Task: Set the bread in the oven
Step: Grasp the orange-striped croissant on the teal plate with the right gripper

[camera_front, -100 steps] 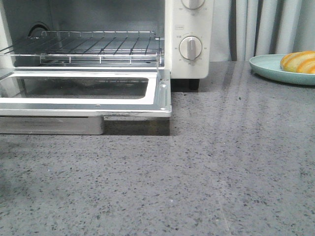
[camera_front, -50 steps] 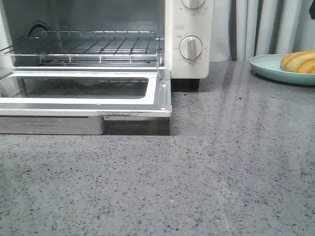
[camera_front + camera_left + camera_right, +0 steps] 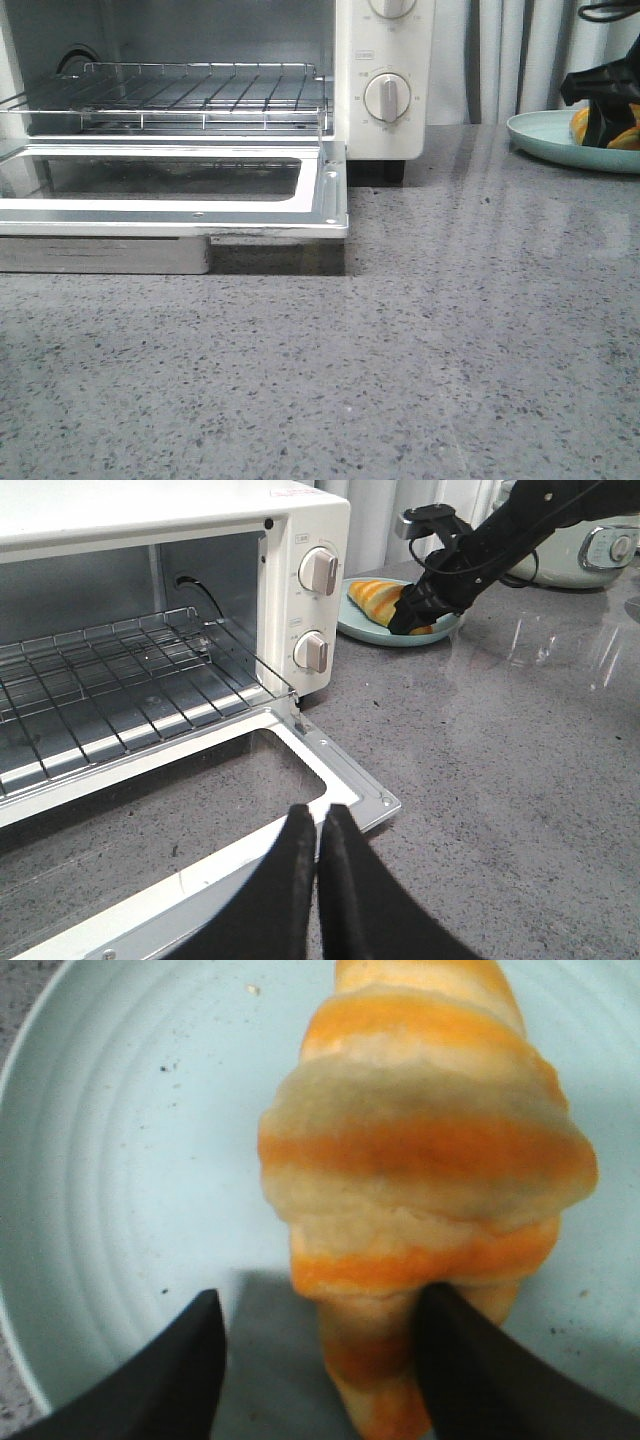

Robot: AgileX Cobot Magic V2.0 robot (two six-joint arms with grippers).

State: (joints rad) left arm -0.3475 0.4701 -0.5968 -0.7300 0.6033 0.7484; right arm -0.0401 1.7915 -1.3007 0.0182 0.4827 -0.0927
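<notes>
The front view shows only a dark arm at 2 o'clock over the plate [image 3: 545,135]. The right wrist view shows more: the right gripper [image 3: 318,1360] with fingers spread astride the bread's [image 3: 425,1150] narrow end, one fingertip touching it. The bread lies on the plate, well apart from the oven [image 3: 385,80], whose door hangs open. The left gripper [image 3: 318,850] hovers pressed together above that door.

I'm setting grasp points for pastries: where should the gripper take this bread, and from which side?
Probably across the narrow tapering end of the bread, coming from above: it lies flat on the plate, and the open right gripper already straddles that end.
</notes>
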